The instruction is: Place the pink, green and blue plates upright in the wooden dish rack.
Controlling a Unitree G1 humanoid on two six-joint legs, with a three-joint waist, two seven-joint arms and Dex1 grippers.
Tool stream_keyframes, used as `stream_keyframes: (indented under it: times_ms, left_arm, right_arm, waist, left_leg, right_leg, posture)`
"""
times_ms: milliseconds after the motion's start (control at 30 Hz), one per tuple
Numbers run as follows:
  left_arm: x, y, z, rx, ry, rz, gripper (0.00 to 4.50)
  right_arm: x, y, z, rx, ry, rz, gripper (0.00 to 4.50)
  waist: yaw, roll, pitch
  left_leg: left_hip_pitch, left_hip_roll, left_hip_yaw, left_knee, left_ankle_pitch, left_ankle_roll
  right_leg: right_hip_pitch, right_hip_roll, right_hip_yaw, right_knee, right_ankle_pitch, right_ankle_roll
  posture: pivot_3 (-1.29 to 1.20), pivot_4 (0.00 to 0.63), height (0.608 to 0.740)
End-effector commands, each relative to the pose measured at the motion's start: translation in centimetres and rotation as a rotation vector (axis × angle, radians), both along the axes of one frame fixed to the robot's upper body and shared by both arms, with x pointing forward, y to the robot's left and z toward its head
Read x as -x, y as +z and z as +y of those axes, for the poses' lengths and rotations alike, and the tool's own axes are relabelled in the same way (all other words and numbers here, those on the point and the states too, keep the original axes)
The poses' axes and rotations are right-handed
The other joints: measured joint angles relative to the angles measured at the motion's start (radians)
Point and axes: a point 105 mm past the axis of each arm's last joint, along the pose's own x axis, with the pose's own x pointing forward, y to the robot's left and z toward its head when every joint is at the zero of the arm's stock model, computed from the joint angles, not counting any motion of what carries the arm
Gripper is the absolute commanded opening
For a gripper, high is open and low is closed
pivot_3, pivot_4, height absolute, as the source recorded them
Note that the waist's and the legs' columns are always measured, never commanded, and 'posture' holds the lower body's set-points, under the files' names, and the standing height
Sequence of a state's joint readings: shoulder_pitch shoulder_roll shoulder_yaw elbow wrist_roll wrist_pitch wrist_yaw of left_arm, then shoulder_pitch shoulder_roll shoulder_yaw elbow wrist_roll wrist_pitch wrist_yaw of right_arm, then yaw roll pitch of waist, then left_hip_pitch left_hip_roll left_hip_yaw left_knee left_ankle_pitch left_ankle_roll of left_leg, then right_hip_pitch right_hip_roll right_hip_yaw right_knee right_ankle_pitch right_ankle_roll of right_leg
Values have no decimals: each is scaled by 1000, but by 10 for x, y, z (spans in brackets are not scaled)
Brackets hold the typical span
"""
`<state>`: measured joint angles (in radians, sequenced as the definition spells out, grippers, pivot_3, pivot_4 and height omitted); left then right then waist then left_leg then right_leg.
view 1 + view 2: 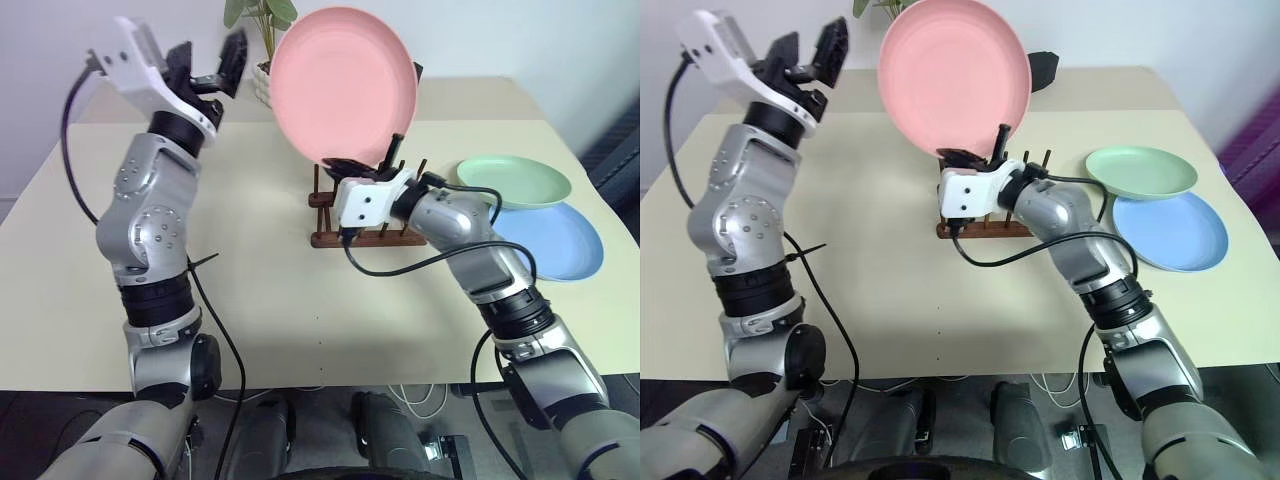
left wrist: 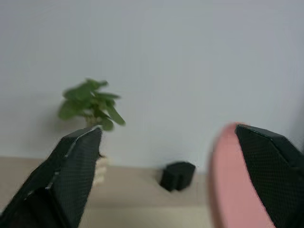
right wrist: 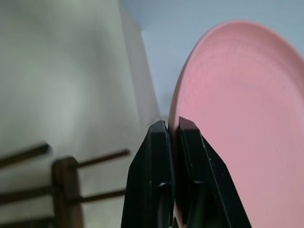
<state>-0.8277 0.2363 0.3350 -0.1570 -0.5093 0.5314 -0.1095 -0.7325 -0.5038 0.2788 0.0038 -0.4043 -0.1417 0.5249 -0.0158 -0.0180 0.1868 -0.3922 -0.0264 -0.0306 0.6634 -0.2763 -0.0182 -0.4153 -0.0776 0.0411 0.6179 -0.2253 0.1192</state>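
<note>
Fingers of the right hand (image 1: 372,166) are clamped on the lower rim of the pink plate (image 1: 343,82), one in front of the rim and one behind it, holding the plate upright and leaning slightly just above the wooden dish rack (image 1: 325,238). The plate's bottom edge is held in the air, clear above the pegs. The left hand (image 1: 212,62) is raised at ten o'clock from the rack, its two black fingers spread wide with nothing between them, just beside the plate's edge at nine o'clock and not touching it.

The green plate (image 1: 514,181) lies flat on the counter (image 1: 260,290) at three o'clock from the rack, overlapping the far edge of the blue plate (image 1: 552,240), which lies flat nearer the robot at four o'clock.

The right wrist view gives the grip up close: the two fingers (image 3: 152,180) pinch the pink rim, with the rack's dark pegs (image 3: 85,159) beside them. The left wrist view shows the open fingers (image 2: 71,175) framing a potted plant (image 2: 90,102) and a small black block (image 2: 177,175) at the counter's far edge, with a blurred slice of the pink plate's rim near one finger. In the head views the plant stands at eleven o'clock from the rack, behind the plate, and the block peeks out past the plate's right edge.
</note>
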Motion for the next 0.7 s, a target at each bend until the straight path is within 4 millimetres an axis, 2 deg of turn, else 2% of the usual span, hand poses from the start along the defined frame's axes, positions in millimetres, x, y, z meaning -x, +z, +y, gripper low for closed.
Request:
stream_keyframes:
  times_ms: [33,100,133,200,333,500,700]
  left_arm:
    - [3,2,25,-99,92,-37,4485]
    - [0,-14,32,-202,103,10,4485]
    - [-1,-32,32,-276,62,65,4485]
    - [1,-56,29,-354,-14,140,4485]
    - [19,-99,18,-472,-202,208,4485]
    - [26,-125,18,-510,-281,258,4485]
    - [38,-137,10,-561,-385,261,4485]
  right_arm:
    - [3,51,-36,-220,-23,-31,0]
    - [5,60,-58,-343,-18,48,0]
    - [10,62,-72,-417,2,121,0]
    - [18,63,-86,-497,42,211,0]
    - [41,60,-106,-661,153,437,0]
    - [64,64,-110,-860,334,660,0]
    - [70,66,-114,-1028,424,799,0]
  waist:
    - [0,0,0]
    - [0,0,0]
    - [0,0,0]
    - [2,0,0]
    - [2,0,0]
    - [2,1,0]
    - [1,1,0]
  left_leg:
    - [0,0,0,0,0,0]
    - [0,0,0,0,0,0]
    - [0,0,0,0,0,0]
    - [0,1,0,-1,0,0]
    - [0,4,0,-1,-1,2]
    - [0,5,0,-1,-1,2]
    - [1,6,0,0,-1,2]
  right_leg:
    - [0,0,0,0,0,0]
    - [0,0,0,0,0,0]
    - [0,0,0,0,0,0]
    - [1,0,0,-1,0,0]
    - [2,-1,0,-3,0,0]
    - [1,-1,0,-3,0,-1]
    - [2,-1,1,-3,-1,-5]
  posture:
    - [0,150,740]
    - [0,150,740]
    - [0,150,740]
    - [0,150,740]
    - [0,150,740]
    - [0,150,740]
    - [0,150,740]
